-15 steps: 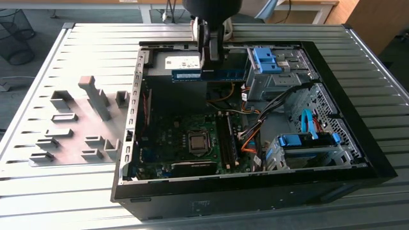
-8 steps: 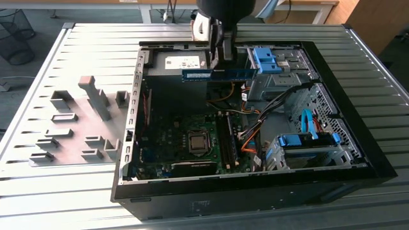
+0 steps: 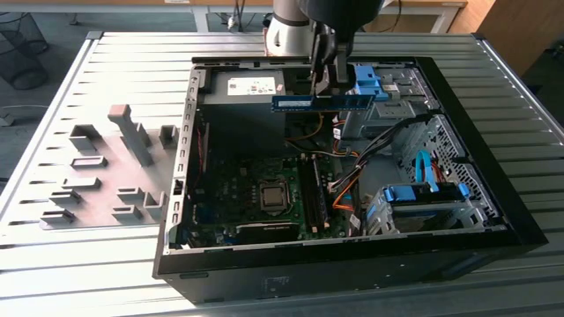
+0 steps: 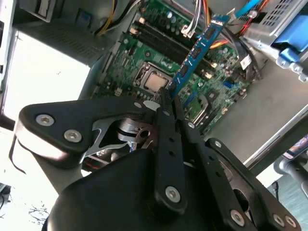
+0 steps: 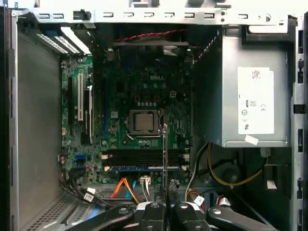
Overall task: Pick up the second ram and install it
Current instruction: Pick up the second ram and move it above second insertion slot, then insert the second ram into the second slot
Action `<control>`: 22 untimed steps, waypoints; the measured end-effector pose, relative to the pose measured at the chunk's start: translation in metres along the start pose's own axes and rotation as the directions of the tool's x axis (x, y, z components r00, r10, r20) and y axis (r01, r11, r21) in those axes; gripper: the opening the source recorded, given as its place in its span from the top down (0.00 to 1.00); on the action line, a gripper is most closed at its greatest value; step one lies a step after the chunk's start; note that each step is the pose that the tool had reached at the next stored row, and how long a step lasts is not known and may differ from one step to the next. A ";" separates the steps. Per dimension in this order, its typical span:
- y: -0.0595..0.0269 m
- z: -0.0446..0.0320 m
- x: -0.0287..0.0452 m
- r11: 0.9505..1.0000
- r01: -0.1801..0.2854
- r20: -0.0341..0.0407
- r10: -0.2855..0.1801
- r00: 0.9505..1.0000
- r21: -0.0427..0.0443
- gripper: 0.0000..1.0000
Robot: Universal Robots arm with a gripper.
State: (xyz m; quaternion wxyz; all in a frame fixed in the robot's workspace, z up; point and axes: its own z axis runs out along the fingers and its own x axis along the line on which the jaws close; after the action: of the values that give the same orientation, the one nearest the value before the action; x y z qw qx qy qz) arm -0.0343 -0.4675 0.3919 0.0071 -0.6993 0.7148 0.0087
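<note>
1. Plainly, the gripper (image 3: 328, 92) is pinching the ram (image 3: 323, 102) near the middle of its length, with its fingers pressed against the two flat faces. In the second wrist view the ram (image 4: 195, 53) runs out from between the fingertips of the gripper (image 4: 168, 98).
2. The ram hangs in the air well above the slots (image 3: 313, 195), inside the opening of the case (image 3: 352, 264), and touches nothing but the fingers.
3. Its long axis is level and lies across the slots, roughly at right angles to them. In the first wrist view the ram (image 5: 165, 159) shows edge-on as a thin line crossing the slots (image 5: 144, 156).
4. The slots therefore lie straight down from the gripper's hold. How far the ram sits off to one side of them I cannot tell.
5. One slot already seems to carry a blue-green stick (image 5: 144, 168), with bare black slots just beside it.
6. By my reading the pick-up is done and the seating is not (the crossed axes are the relation that matters).
</note>
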 end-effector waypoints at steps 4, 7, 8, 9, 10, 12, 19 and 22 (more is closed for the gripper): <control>-0.0004 0.0000 -0.0001 1.000 0.000 0.000 0.000 1.000 0.000 0.86; -0.0015 0.0000 -0.0001 1.000 0.000 0.000 0.000 1.000 0.000 0.86; -0.0016 0.0000 -0.0001 1.000 0.000 0.000 0.000 1.000 0.000 0.86; -0.0016 0.0000 -0.0001 1.000 0.000 0.000 0.000 1.000 0.000 0.86; -0.0017 0.0000 -0.0001 1.000 0.000 0.000 0.000 1.000 0.000 0.86; -0.0019 0.0000 -0.0001 1.000 0.000 0.000 0.000 1.000 0.000 0.86; -0.0021 0.0001 -0.0001 1.000 -0.008 -0.001 0.008 1.000 0.000 0.86; -0.0021 0.0005 -0.0001 1.000 -0.030 -0.002 0.030 1.000 0.001 0.86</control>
State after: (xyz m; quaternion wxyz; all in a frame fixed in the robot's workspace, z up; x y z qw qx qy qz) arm -0.0322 -0.4674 0.3914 0.0066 -0.6885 0.7252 0.0078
